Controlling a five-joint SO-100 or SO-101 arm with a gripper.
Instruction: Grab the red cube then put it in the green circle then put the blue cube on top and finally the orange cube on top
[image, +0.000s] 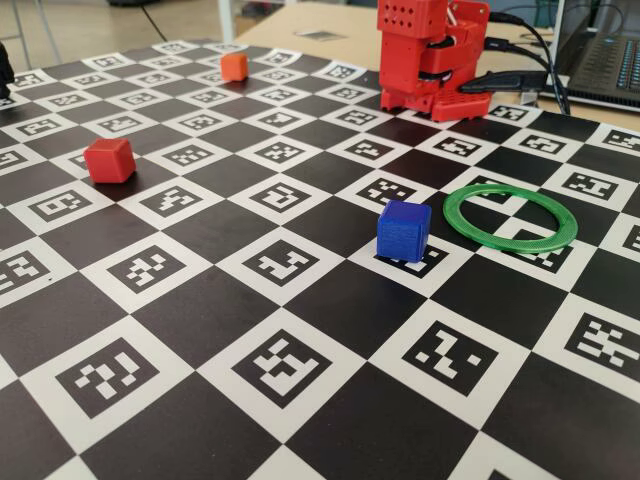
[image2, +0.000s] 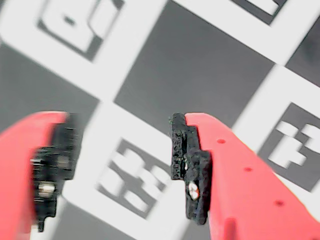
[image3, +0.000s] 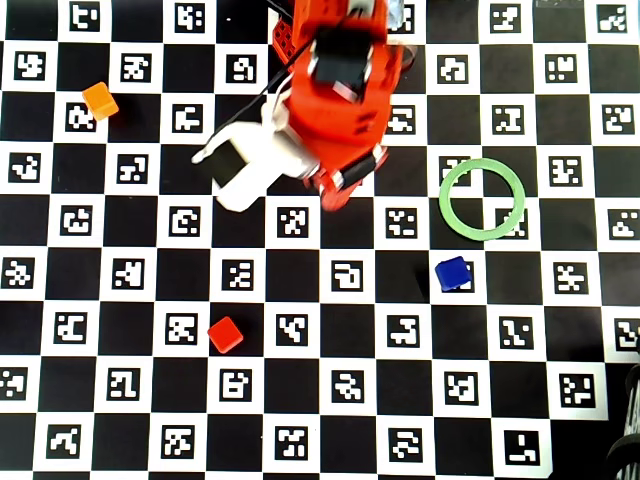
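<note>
Gripper (image2: 122, 165) hanging over the checkerboard mat (image2: 200, 65) in the wrist view, fingers spread well apart, nothing between the black pads (image2: 187, 165), touching nothing. Arm (image3: 335, 100) sitting folded near its base at the top of the overhead view, well away from every cube. Wrist picture blurring slightly, only marker squares showing under the jaws.

Nothing of the task done yet, judging from the layout. Red cube (image3: 225, 334) lying alone on the mat, lower left of centre in the overhead view, well apart from the green circle (image3: 482, 197). Green circle lying flat at right, empty in the middle. Blue cube (image3: 453, 273) resting just below and left of the ring, near but not touching. Orange cube (image3: 99, 100) sitting far off at upper left.

All three placements remaining: red into the ring first, then blue on top, then orange. Next likely needing a reach down toward the red cube.
</note>
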